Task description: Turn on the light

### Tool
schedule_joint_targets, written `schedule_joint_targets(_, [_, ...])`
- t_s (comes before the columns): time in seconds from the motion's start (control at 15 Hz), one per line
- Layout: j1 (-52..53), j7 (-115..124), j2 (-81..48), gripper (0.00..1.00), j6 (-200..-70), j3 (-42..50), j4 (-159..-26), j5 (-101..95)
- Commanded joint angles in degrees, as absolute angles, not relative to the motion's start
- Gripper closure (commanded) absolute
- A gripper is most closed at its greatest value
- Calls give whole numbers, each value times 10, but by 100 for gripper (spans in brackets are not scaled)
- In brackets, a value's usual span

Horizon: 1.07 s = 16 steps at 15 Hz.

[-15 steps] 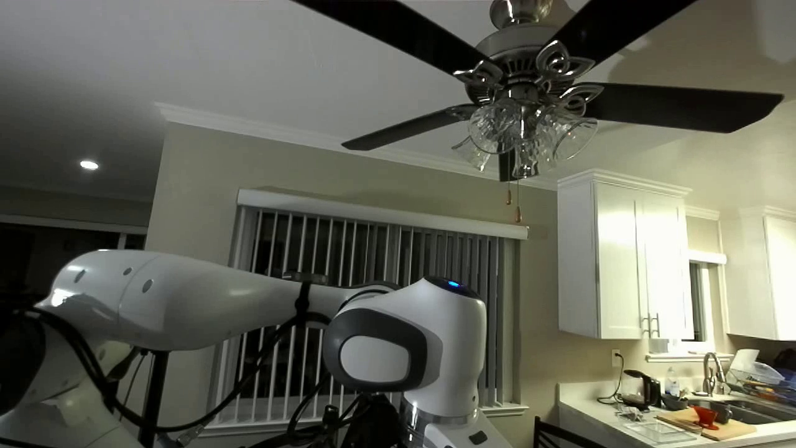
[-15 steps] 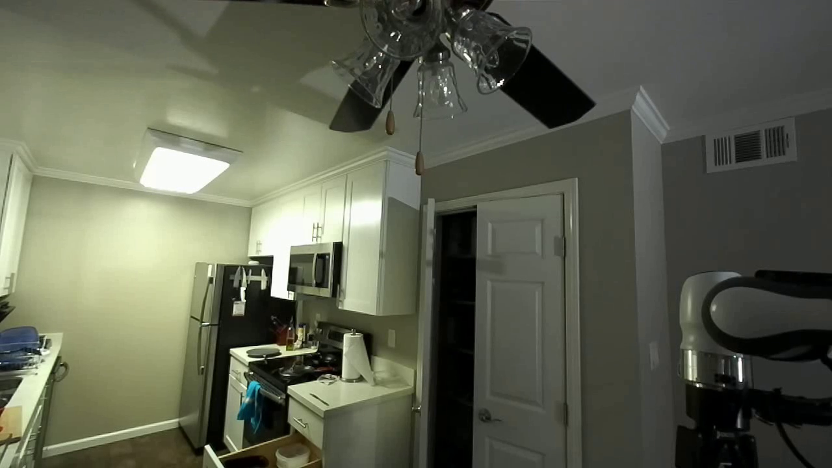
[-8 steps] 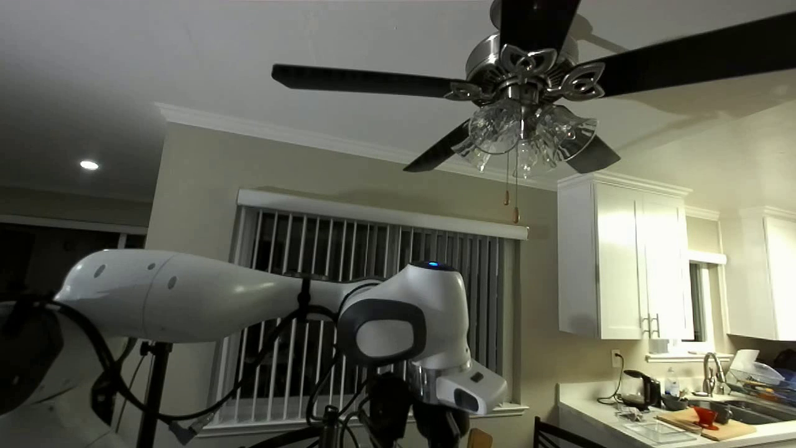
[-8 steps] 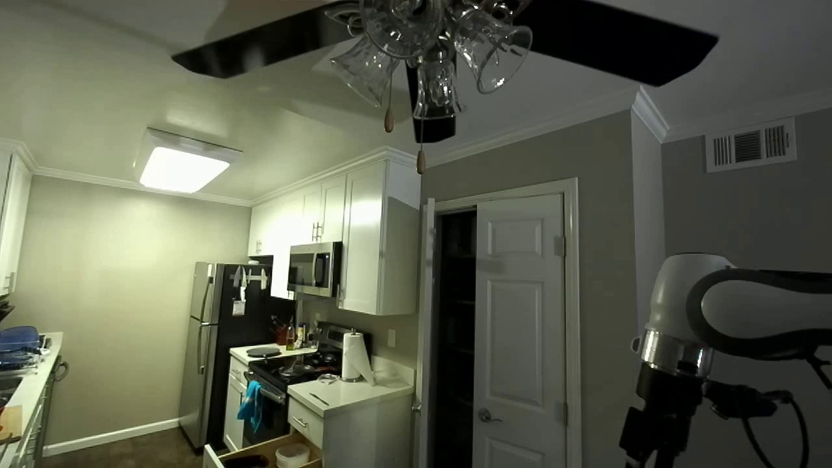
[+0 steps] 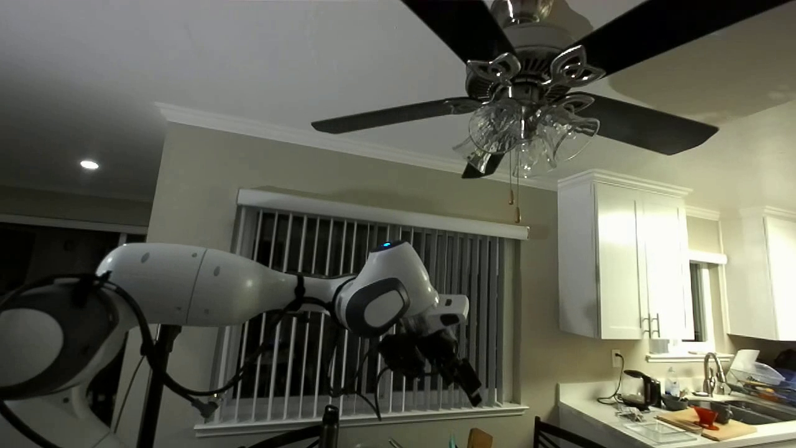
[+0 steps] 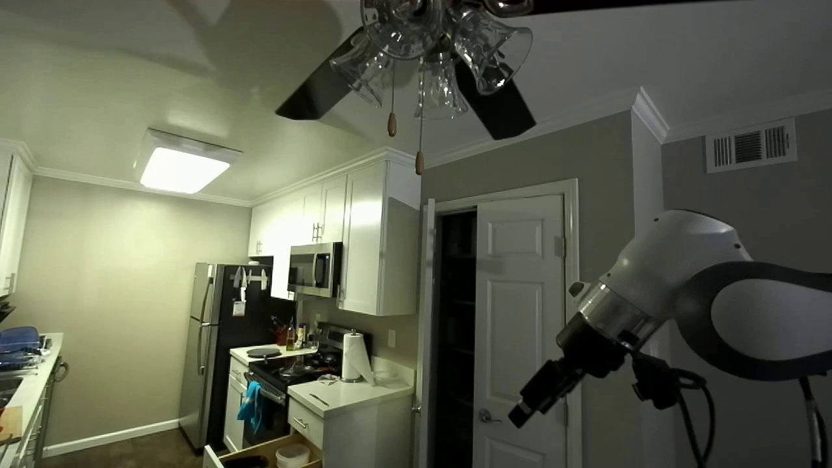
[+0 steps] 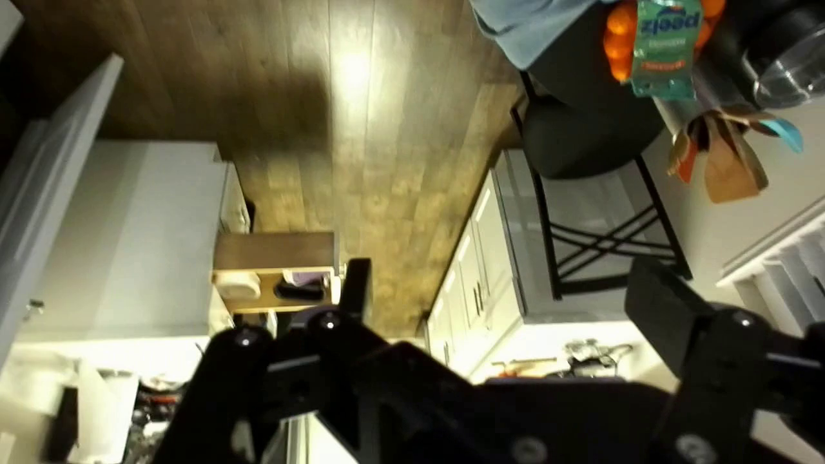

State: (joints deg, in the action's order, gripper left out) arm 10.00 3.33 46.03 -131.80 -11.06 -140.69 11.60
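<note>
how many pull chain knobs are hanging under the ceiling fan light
2, below the light: in both exterior views, a left knob and, hanging lower, a right knob. None seems hidden.

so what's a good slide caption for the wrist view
Open jaws before a plank floor, a pulled-out kitchen drawer and a black cross-back chair.

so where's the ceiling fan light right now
In an exterior view, the ceiling fan light hangs high, right of centre, beneath the motor housing and above two pull-chain knobs, with the white wall cabinet to its lower right.
</note>
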Motion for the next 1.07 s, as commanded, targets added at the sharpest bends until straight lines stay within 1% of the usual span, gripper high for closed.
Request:
schedule_joint_targets(0.0, [121,35,380,0,-1449,-135,-1337,116])
schedule_joint_targets(0.2, [139,29,327,0,-1564,-143,-1286,112])
schedule_joint_targets(0.4, [142,38,280,0,-1636,-148,-1226,102])
schedule_joint_targets(0.67, [141,41,242,0,-1686,-146,-1167,95])
schedule_joint_targets(1.0, [135,48,215,0,-1714,-155,-1107,87])
